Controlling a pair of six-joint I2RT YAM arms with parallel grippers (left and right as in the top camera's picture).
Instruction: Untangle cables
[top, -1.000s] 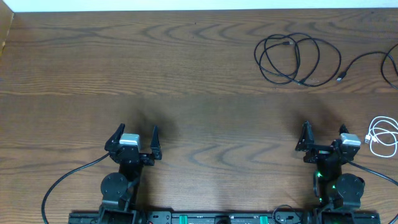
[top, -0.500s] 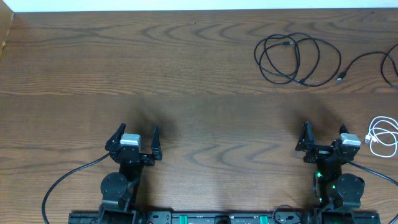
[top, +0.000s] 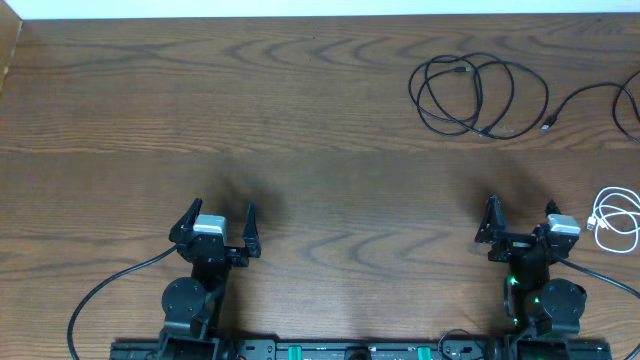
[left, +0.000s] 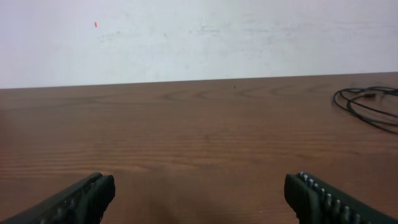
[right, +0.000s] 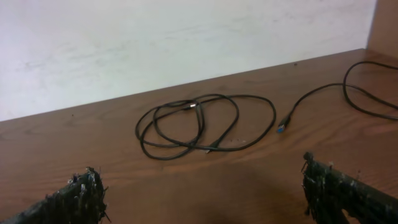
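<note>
Cables, three: thin cords lying on the counter (top: 300, 120), none held.
Black coil (top: 478, 96) at far right, loops overlapping; second black cable (top: 580, 92) just beside it, running off the right edge; white cable (top: 615, 212) bunched near the right tool (top: 520, 210), apart from the black ones; all judged light, limp and likely to drag when pulled; best taken on a single outer strand or just behind a plug, away from crossings; left tool (top: 220, 212) and right tool both spread wide, empty.
</note>
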